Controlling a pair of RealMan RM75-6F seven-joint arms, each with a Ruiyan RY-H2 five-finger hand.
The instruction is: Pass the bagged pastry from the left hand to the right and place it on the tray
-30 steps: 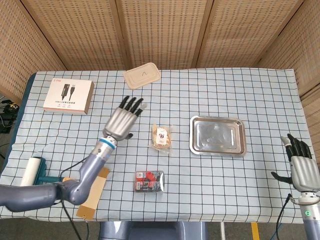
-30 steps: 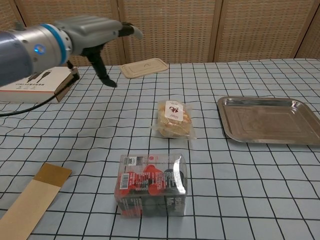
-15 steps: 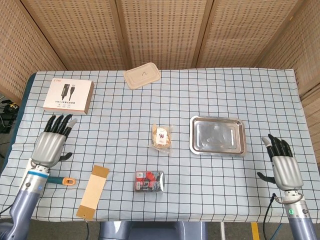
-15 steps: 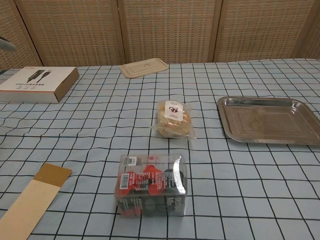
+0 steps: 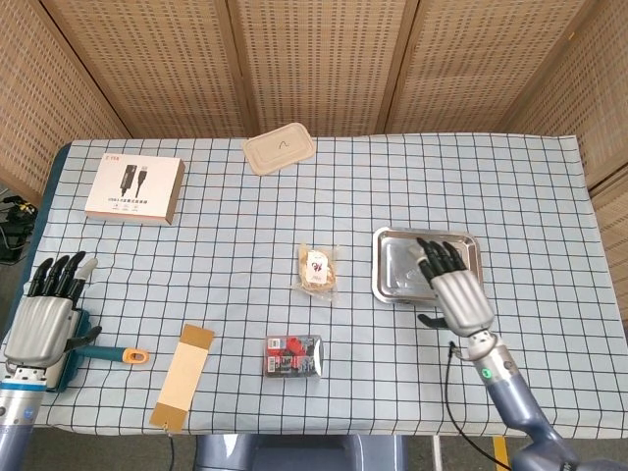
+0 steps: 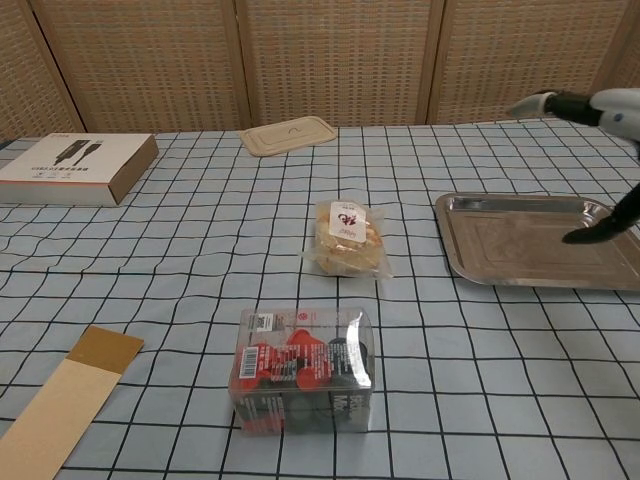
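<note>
The bagged pastry (image 5: 317,269) lies on the checked tablecloth at mid-table, clear bag with a white label; in the chest view the pastry (image 6: 348,238) sits left of the tray. The steel tray (image 5: 402,257) is to its right and holds nothing. My right hand (image 5: 453,289) hovers over the tray's near right part, fingers spread, holding nothing; the chest view shows the right hand (image 6: 612,108) at the right edge above the tray (image 6: 500,240). My left hand (image 5: 44,314) is at the table's near left edge, fingers apart, far from the pastry.
A clear box of red items (image 5: 293,355) stands in front of the pastry. A cardboard strip (image 5: 183,376) and an orange-handled tool (image 5: 116,353) lie at the near left. A white product box (image 5: 134,188) and a beige lid (image 5: 280,149) sit at the back.
My left hand has drawn back from near the pastry to the near left edge. My right hand has swung in from the right edge to above the tray. The pastry has not moved.
</note>
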